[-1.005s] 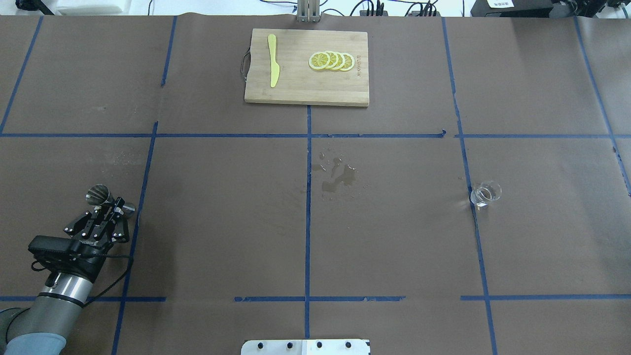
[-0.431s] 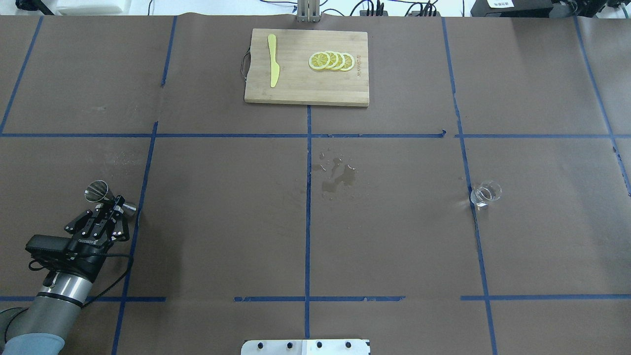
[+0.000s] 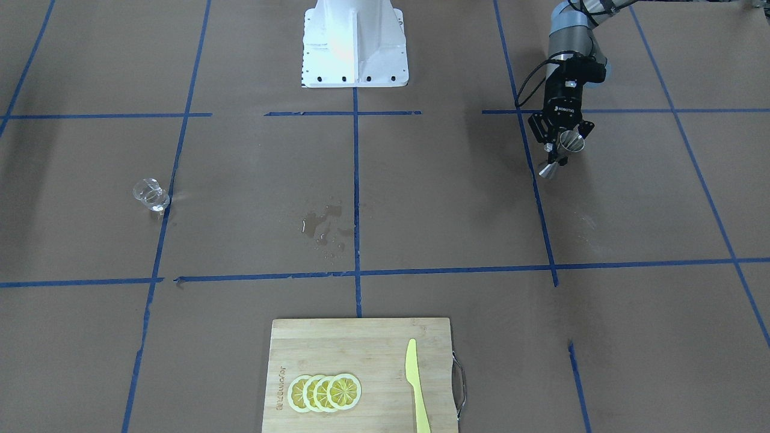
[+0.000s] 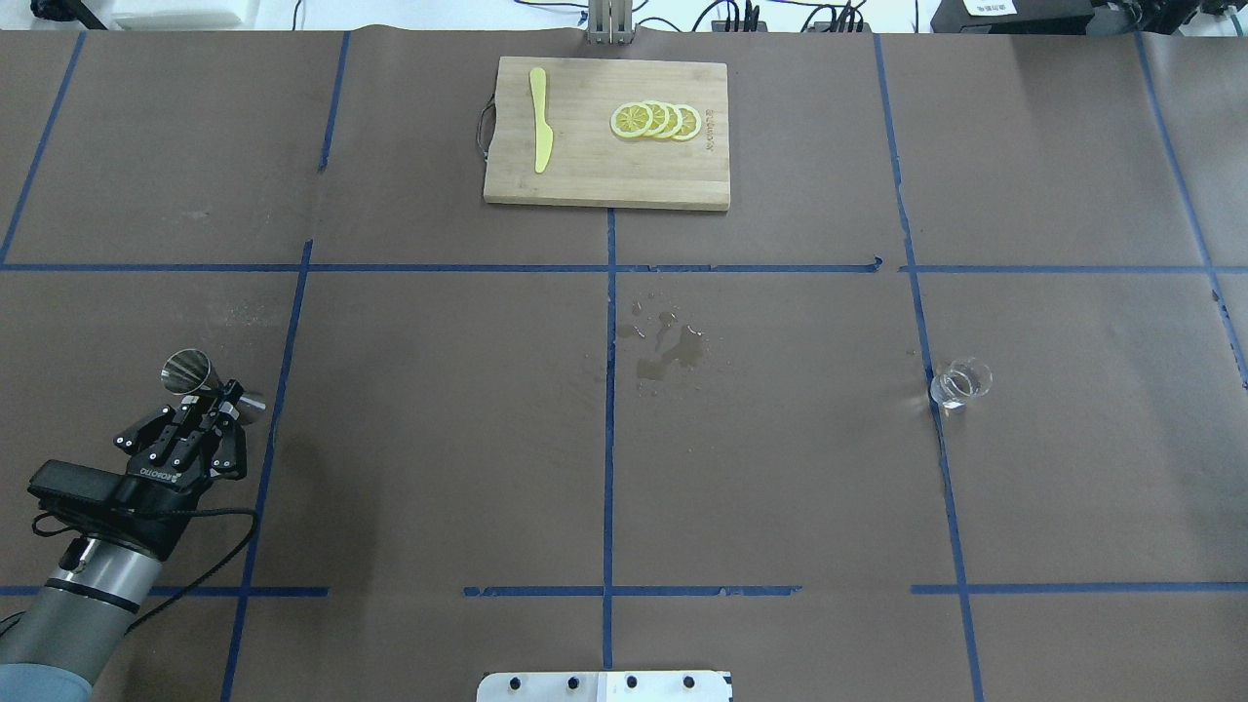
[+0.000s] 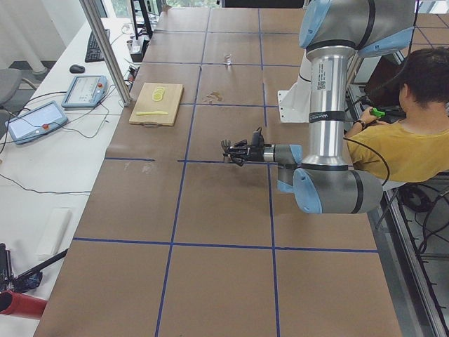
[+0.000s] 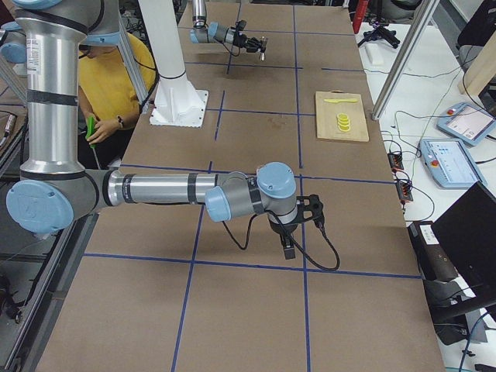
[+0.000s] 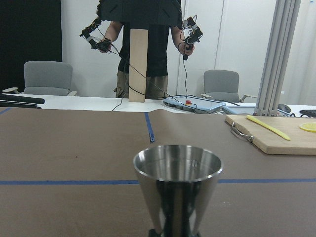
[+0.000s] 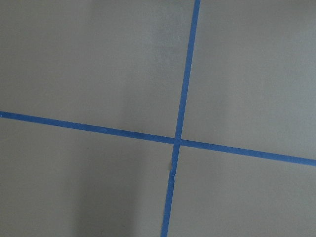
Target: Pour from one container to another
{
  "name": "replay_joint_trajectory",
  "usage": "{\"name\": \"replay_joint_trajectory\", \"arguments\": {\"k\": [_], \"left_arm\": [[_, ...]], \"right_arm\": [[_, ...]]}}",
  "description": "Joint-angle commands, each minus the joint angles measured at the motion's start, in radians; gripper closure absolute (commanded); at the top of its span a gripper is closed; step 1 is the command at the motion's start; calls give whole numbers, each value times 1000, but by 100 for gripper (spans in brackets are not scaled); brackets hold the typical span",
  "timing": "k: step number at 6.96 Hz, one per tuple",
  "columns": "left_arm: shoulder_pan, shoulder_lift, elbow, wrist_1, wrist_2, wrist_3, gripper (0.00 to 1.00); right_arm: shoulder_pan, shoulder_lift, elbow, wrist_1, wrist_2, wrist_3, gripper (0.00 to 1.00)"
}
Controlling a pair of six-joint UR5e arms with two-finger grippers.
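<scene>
The steel jigger is clamped at its narrow waist by my left gripper, which is shut on it, at the near left of the table. In the left wrist view the jigger stands upright with its open cone on top. From across the table the jigger hangs just above the paper in the left gripper. The clear glass cup stands alone far to the right, on a blue tape line, and shows again from the front. My right gripper shows only in the exterior right view, where I cannot tell its state.
A wooden cutting board at the far centre carries lemon slices and a yellow knife. A wet patch marks the table's middle. A seated person is beside the robot's base.
My left gripper has risen a little, carrying the jigger with it. The glass cup has stayed where it was.
</scene>
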Motion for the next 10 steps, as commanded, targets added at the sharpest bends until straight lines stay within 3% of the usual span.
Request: {"name": "replay_joint_trajectory", "arguments": {"k": [1,2,4,5,6,7,8,10], "left_arm": [[-21,-3,-65,-112,-127,257,100],[-40,-4,-105,-105,-188,278,100],[-176,-68,-110,-102,-454,423,100],[-256,-107,-110,-73,-618,437,100],[-387,-141,-110,-15,-884,481,100],[-487,-214,-109,51,-1107,541,100],[-530,-306,-100,146,-1246,608,100],[-561,-502,-75,318,-1434,606,100]], "right_arm": [[0,1,9,0,0,0,0],[0,2,9,0,0,1,0],[0,4,7,0,-2,0,0],[0,4,7,0,-2,0,0],[0,2,4,0,-3,-2,0],[0,2,4,0,-5,-2,0],[0,2,4,0,-5,0,0],[0,5,9,0,-2,-2,0]]}}
